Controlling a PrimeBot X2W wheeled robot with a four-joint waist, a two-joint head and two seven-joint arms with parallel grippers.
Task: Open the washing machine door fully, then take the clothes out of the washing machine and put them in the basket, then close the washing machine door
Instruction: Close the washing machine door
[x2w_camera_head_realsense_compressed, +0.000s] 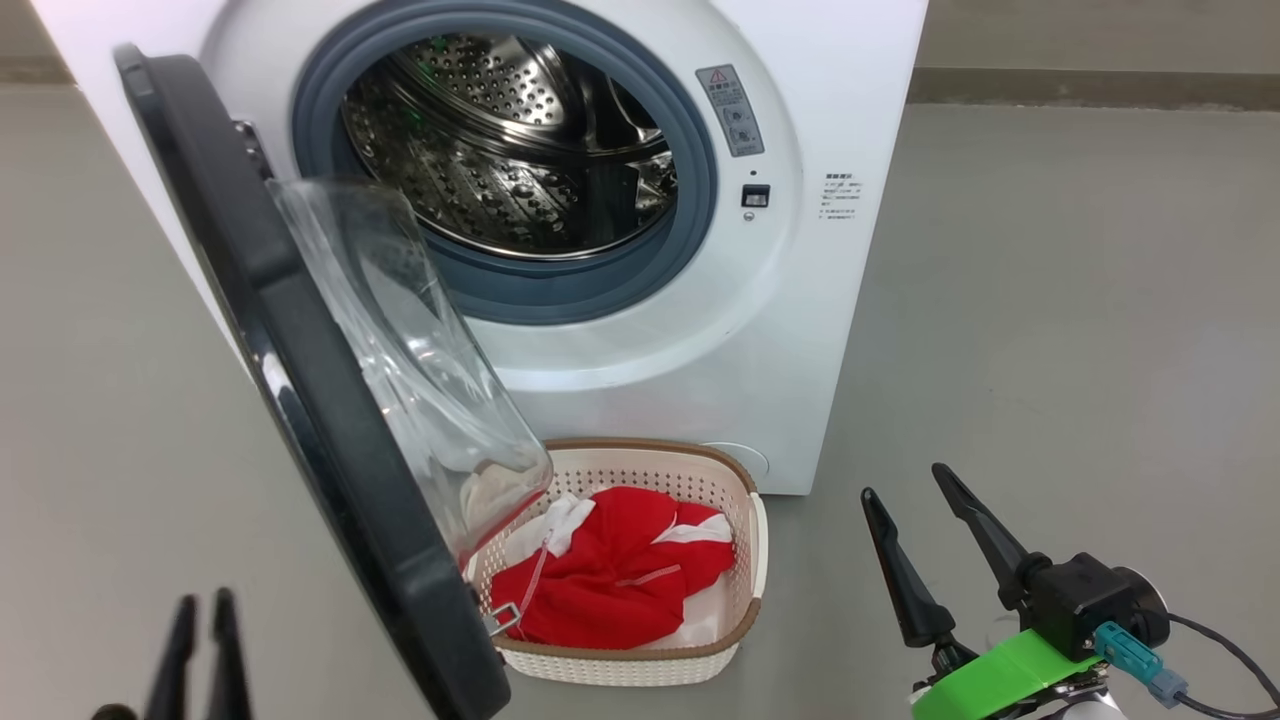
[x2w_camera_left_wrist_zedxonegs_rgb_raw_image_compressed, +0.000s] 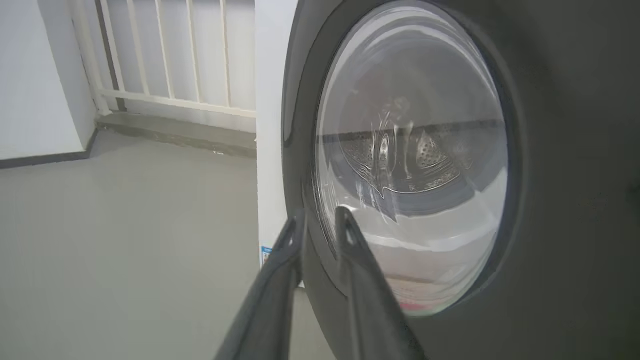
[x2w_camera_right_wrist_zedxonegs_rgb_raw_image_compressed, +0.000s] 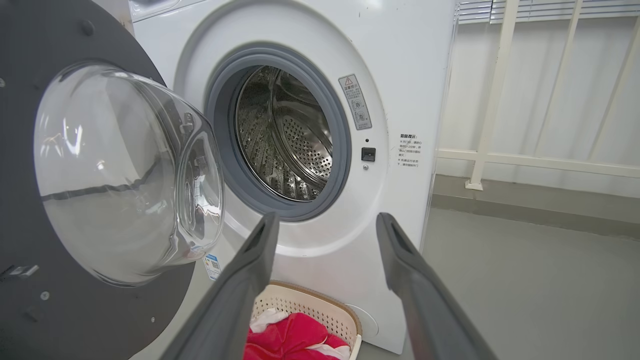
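Down at the lower left, the left gripper (x2w_camera_head_realsense_compressed: 205, 598) has its fingers drawn narrow, a slim gap between them and nothing held. It sits on the outer side of the door (x2w_camera_head_realsense_compressed: 310, 410), near it but apart in the head view. The wrist view puts the fingertips just short of the glossy rim, though contact can't be told.

The danger looks to be a slip. Thin tips on a slick curved rim could skate onto the glass, and the door would swing crooked or stop short of the latch. A weak push would likely leave it ajar.

Moving right, the door's glass bowl hangs over the left end of the basket (x2w_camera_head_realsense_compressed: 757, 545). A swing could clip the brown rim or snag the clothes (x2w_camera_head_realsense_compressed: 610, 580) piled inside it, if they stand high enough. That's hard to judge from here.

The washer (x2w_camera_head_realsense_compressed: 800, 300) stands open, its drum (x2w_camera_head_realsense_compressed: 520, 150) bare.

Far right, the right gripper (x2w_camera_head_realsense_compressed: 904, 480) has its fingers spread wide and empty, well clear of the door and beside the basket.
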